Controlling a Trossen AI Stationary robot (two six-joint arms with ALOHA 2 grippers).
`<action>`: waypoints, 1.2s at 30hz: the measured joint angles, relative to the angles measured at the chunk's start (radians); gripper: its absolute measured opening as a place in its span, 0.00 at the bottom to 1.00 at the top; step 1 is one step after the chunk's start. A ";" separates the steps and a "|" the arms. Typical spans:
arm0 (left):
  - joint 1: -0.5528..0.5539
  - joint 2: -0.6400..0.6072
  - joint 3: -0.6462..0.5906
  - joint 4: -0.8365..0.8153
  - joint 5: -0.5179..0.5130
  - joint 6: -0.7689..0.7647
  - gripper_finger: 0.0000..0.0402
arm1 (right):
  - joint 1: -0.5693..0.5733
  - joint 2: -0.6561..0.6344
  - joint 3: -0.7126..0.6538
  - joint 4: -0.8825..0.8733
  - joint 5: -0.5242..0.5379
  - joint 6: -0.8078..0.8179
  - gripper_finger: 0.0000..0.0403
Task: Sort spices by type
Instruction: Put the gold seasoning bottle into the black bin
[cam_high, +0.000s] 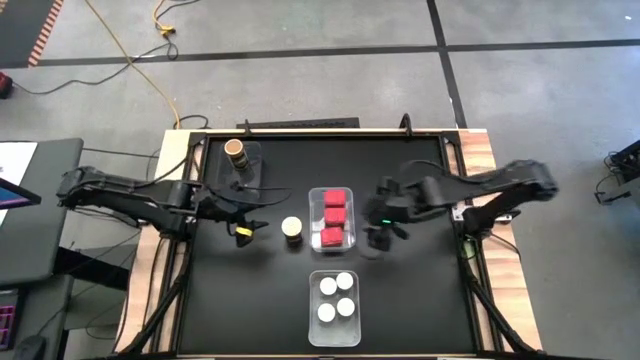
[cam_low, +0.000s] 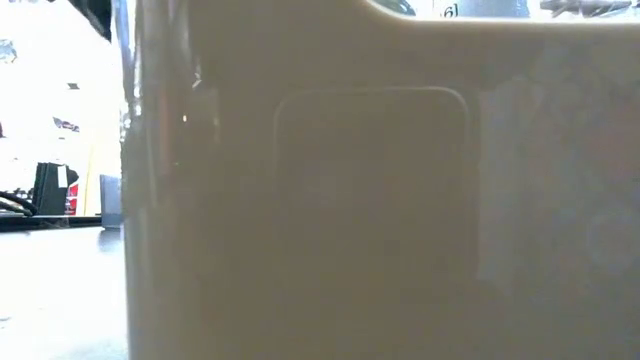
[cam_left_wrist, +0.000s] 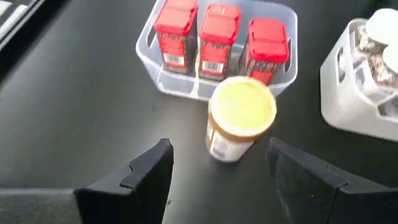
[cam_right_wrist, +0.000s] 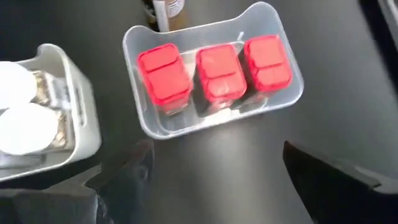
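A round jar with a tan lid (cam_left_wrist: 241, 107) stands upright on the black table (cam_high: 250, 300), just left of a clear tub (cam_high: 333, 218) that holds three red boxy spices (cam_left_wrist: 219, 28). My left gripper (cam_left_wrist: 219, 155) is open and points at the jar from the table's left. The jar is a little ahead of its fingertips, untouched. My right gripper (cam_right_wrist: 214, 155) hovers open and empty at the right of the red tub (cam_right_wrist: 211, 81). Four white-lidded jars (cam_high: 336, 297) fill a tub near the front edge. A brown-topped jar (cam_high: 235, 150) stands in a clear tub at the far left.
The low view is filled by the pale wall of a tub (cam_low: 380, 200) right in front of the camera. Raised wooden rails (cam_high: 480, 160) edge the table. Bare black surface lies at the near left and the far middle.
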 joint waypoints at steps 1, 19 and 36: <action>0.000 0.021 0.018 0.003 0.000 0.001 0.61 | 0.004 -0.061 -0.078 0.055 0.000 0.014 0.95; 0.000 0.432 0.272 0.002 0.004 0.039 0.61 | -0.042 -0.501 -0.600 0.301 0.005 0.102 0.95; 0.003 0.502 0.312 0.003 0.020 -0.024 0.61 | 0.005 -0.628 -0.946 0.803 -0.001 -0.107 0.95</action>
